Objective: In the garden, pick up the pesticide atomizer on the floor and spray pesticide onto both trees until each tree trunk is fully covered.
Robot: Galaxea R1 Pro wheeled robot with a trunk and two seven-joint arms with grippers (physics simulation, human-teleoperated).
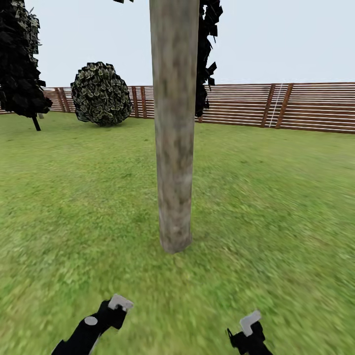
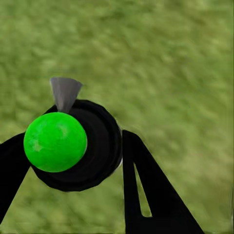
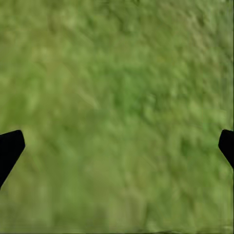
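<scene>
The tree trunk (image 1: 173,128) stands on the lawn (image 1: 276,197) at twelve o'clock, a bush (image 1: 101,93) at eleven, the fence (image 1: 296,106) behind both.

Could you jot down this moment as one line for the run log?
scene: lawn, tree trunk straight ahead | left end effector: shut on atomizer | right end effector: open, over grass | trunk: no white specks

tree trunk (image 1: 173,148) upright dead ahead blocking the middle, open lawn (image 1: 276,197) either side, fence (image 1: 305,106) far behind

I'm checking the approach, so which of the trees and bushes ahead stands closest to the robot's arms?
The pale grey-brown mottled tree trunk, dead ahead on the lawn. The round dark bush and near-black tree stand back by the slatted fence.
</scene>
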